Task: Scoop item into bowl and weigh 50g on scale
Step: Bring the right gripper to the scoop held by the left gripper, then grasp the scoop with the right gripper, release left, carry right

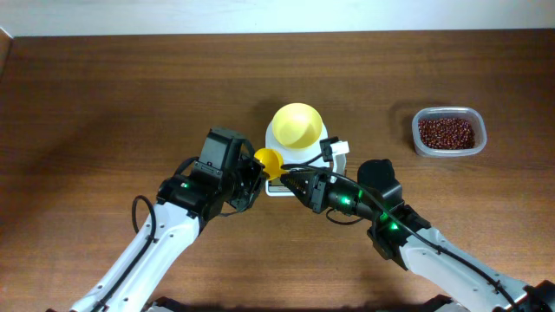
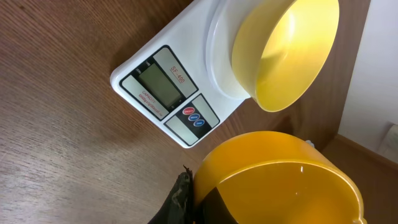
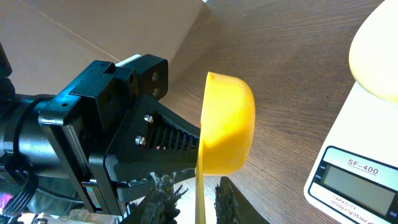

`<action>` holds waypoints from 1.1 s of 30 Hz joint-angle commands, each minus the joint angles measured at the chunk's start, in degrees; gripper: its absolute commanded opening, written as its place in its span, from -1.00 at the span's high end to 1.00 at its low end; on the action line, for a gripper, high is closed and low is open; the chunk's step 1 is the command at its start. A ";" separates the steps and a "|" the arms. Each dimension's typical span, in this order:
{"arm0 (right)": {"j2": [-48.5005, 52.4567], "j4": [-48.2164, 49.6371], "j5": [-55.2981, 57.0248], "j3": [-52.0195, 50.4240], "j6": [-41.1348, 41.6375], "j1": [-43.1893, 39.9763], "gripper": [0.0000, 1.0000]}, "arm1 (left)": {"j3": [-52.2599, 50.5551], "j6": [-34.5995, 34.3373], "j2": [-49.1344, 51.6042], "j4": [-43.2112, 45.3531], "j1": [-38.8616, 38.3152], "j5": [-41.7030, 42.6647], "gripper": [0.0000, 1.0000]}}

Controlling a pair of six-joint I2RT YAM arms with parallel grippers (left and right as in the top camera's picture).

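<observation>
Beans point(image 1: 447, 132), small, glossy and dark red-brown, lie in a loose grainy heap inside a clear rectangular plastic container point(image 1: 422, 149) with rounded corners, well to the right of the scale point(image 2: 200, 38). None are in the bowl.

That scale is smooth white plastic, roughly square, and stands on the brown wood-grain counter point(image 1: 104, 104). A grey display point(image 2: 158, 84) sits along its near edge, with small red and blue buttons point(image 2: 191, 113) beside it. "SF-400" is printed above the display, and a smaller line under it begins with "CAPACITY"; the rest is too fine to read.

On the scale's round platform rests the bowl point(image 2: 286, 50), pale yellow, smooth and thin-walled.

Over the scale's left edge hangs a deeper yellow scoop point(image 3: 227, 124) with a rounded matte cup and a thin flat handle.

The left end effector point(image 1: 253, 173) is pressed together, its black ribbed fingers point(image 3: 168, 149) pinching the scoop close beside the cup.

The right end effector point(image 1: 295, 180) is spread, one finger on each side of the handle with a sliver of gap showing on both sides.
</observation>
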 commanded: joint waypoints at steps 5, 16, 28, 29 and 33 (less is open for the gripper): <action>0.26 0.35 0.70 0.79 -0.59 0.35 0.49 | -0.11 0.22 0.22 -1.97 -0.39 -0.79 1.00; 0.26 0.13 0.66 0.79 -0.59 0.35 0.79 | -0.11 0.85 0.22 -2.05 -0.39 -0.81 1.00; 0.26 -1.14 0.70 0.76 -0.59 0.35 0.92 | -0.11 0.83 0.22 -2.08 -0.39 -0.81 0.39; 0.26 -1.14 0.70 0.76 -0.59 0.35 0.92 | -0.11 0.83 0.22 -2.08 -0.39 -0.81 0.22; 0.26 -1.09 1.22 0.76 -0.61 0.31 0.92 | -0.11 0.81 0.20 -2.01 -0.39 -0.79 -0.07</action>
